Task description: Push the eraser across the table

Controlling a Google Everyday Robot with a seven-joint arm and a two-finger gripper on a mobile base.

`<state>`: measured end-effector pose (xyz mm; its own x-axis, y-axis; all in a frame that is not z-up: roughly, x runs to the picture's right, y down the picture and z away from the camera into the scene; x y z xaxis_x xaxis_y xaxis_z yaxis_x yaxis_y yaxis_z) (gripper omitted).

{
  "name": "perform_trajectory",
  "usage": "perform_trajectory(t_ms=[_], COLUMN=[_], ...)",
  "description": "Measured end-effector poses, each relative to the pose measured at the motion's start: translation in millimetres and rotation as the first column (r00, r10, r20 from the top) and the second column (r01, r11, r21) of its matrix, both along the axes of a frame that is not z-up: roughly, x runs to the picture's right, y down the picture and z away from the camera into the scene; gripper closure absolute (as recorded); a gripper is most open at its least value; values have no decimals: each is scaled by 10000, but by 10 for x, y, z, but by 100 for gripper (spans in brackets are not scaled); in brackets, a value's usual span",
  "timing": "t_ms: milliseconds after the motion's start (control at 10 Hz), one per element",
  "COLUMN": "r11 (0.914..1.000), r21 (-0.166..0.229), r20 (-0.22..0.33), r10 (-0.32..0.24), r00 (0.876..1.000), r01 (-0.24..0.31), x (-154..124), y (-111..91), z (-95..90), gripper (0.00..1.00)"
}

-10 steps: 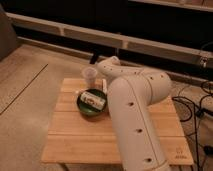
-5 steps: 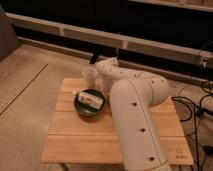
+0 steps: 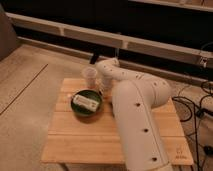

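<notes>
Table (image 3: 60, 137): pale slatted wood, unchanged. Cup (image 3: 89, 75), far edge: position held over the last second. Bowl (image 3: 82, 113), green, packet (image 3: 85, 102) inside: seen slightly further left than a second ago (apparently nudged, no gain for the task). Gripper (image 3: 103, 90), closed, nothing seen held: set low at the bowl's far right rim, moved sideways. Eraser: not made out anywhere; possibly hidden by the arm (image 3: 135, 115), so its look cannot be recorded, and no push is judged begun.
</notes>
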<state>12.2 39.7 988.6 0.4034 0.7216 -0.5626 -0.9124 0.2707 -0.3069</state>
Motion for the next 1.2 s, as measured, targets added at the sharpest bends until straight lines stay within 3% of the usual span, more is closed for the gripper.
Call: perform_trajectory(t_ms=[300,600,900,1200], r11=[9910,9798,9811,9818], r21=[799,1516,1421,1360], r20=[-97,-657,-1124,-1207], r10=[-1069,-1213,-1161,-1162], r00=[9942,9904,9869,9859], r01=[1073,1301,1316,1324], x=[430,776,587,617], y=[-349,-710,-688,-672], z=[-61,-195,-394,-414], gripper=[100,100,100,100])
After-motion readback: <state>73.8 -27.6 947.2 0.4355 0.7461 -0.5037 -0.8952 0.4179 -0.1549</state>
